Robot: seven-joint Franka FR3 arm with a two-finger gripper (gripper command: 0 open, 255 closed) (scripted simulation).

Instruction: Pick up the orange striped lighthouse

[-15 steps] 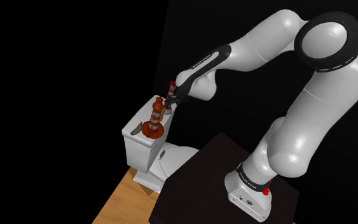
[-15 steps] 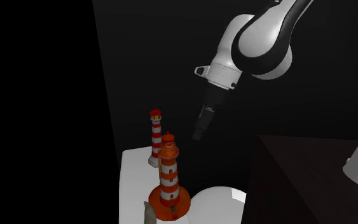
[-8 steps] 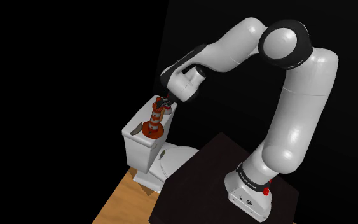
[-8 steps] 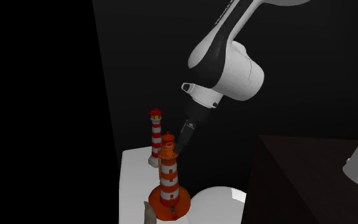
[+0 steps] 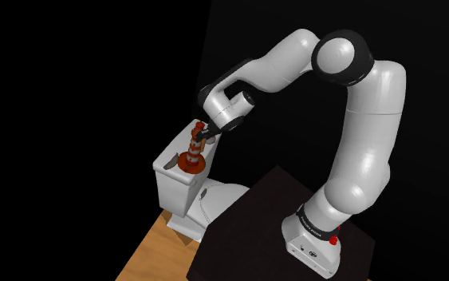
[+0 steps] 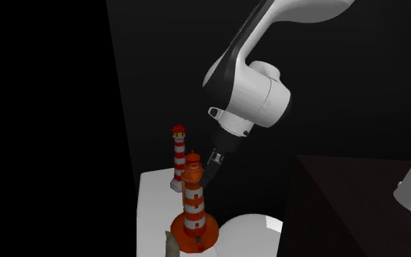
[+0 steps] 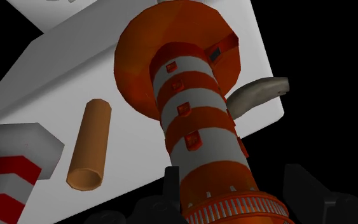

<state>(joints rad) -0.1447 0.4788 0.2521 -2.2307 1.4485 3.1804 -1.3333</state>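
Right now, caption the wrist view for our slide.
Open end effector straddles the orange striped lighthouse on a white tank lid.

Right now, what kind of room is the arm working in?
Probably a bathroom. The orange striped lighthouse stands on a white toilet tank, a grey curved object lies near the tank lid's edge, and the toilet's lid lies just in front of the tank.

The orange striped lighthouse (image 6: pixel 193 208) stands upright on its broad, round orange base, resting on the white toilet tank lid (image 6: pixel 152 212) toward that lid's near end in the second exterior view. Its tapering tower carries orange and white bands with small orange windows, topped by a railed orange lantern.
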